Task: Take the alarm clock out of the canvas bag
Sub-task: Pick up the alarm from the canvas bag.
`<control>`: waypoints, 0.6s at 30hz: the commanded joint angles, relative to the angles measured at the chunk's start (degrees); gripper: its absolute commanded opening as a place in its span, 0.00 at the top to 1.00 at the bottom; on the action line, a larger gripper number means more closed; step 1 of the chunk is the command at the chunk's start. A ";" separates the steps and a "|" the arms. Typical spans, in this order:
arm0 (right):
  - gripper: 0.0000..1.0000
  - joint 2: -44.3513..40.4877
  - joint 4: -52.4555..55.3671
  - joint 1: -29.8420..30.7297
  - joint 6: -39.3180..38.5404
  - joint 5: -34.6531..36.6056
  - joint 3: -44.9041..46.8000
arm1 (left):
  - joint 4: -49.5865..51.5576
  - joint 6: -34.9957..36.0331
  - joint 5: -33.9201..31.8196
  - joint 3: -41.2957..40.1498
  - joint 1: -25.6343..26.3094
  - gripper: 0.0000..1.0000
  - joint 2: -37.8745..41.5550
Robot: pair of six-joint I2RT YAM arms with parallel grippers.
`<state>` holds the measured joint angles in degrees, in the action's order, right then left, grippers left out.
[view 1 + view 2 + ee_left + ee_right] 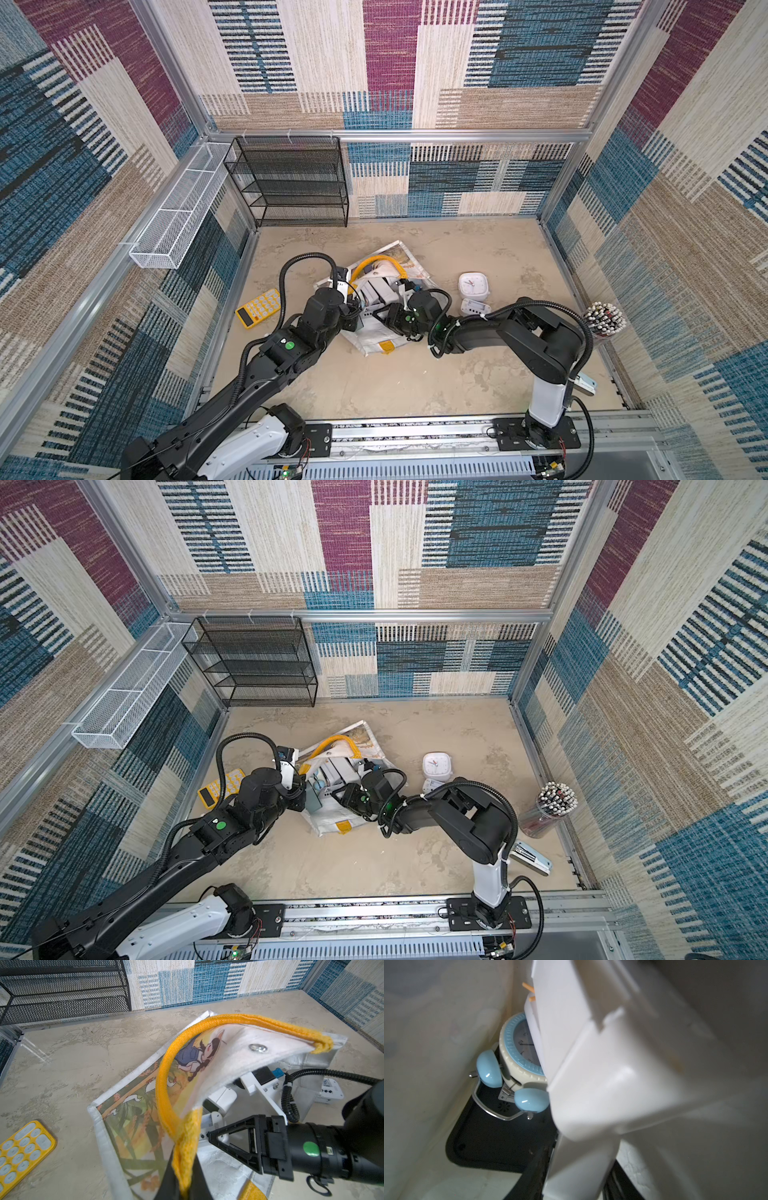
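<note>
Where the bag [374, 340] lies: mid-table, between your arms.
Left gripper [185, 1185]: clamped on the yellow handle [162, 1093].
Right gripper [579, 1159]: inside the bag, straddling a white case [602, 1064]; you cannot tell if it grips.
Clock [519, 1051]: blue-belled, deep in the bag, behind that case.

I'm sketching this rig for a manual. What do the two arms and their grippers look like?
The left arm and right arm are mostly black and blocky, each with a white lowest link on a black base plate. A ribbed black cable hose loops beside each wrist, and a round green sticker marks each arm. The right gripper has black fingers shaped as open triangles.
</note>
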<state>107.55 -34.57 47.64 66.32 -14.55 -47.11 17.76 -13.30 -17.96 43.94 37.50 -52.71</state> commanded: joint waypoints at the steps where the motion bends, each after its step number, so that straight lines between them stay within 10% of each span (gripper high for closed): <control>1: 0.59 -0.66 -1.73 0.09 -0.63 0.50 0.44 | -1.50 -2.30 -1.22 -0.16 -0.05 1.00 0.17; 18: 0.72 -3.48 0.09 0.04 -2.83 2.35 1.27 | -1.29 -3.54 -1.47 0.25 -0.06 1.00 -1.47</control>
<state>104.88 -33.15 47.66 64.18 -13.32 -46.15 16.93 -13.85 -17.98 43.81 37.52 -53.80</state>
